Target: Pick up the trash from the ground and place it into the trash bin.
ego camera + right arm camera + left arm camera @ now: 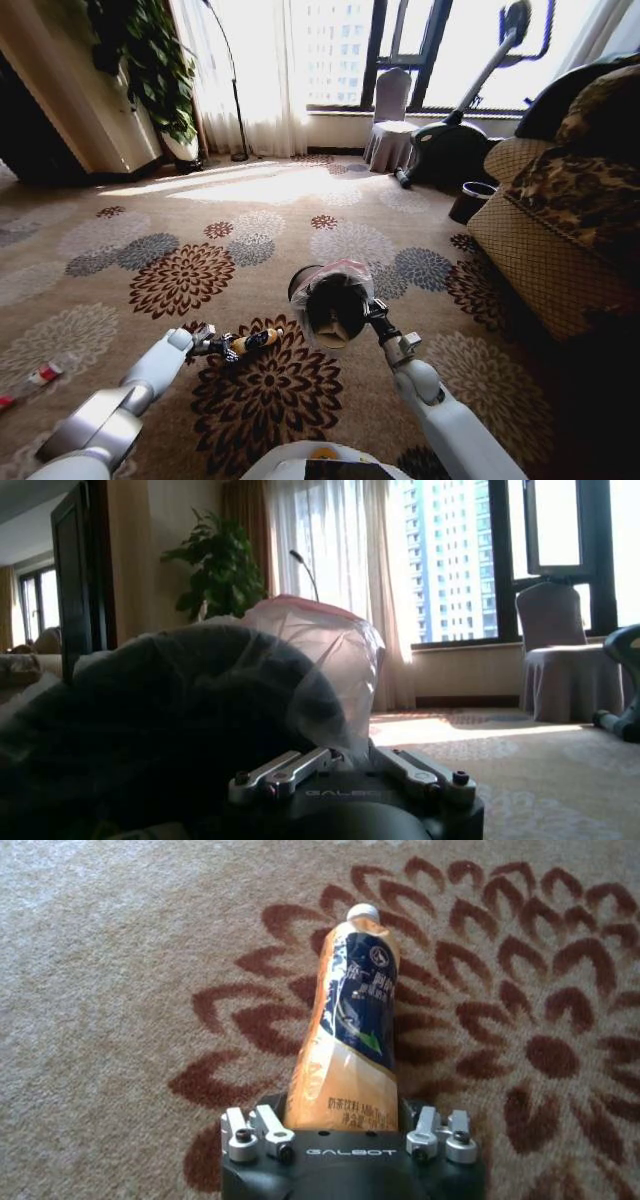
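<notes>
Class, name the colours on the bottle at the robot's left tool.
Orange with a dark blue label and white cap on the bottle; clearest from the left wrist.

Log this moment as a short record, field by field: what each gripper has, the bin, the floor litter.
left gripper: closing on the yellow-orange bottle, still on the carpet
right gripper: shut on the trash bin, holding it lifted and tipped, its mouth toward the head camera
bin liner: translucent bag bunched over the rim
bottle to bin: apart; bottle beside the bin on the robot's left
litter on floor: red-capped clear bottle at far left
</notes>
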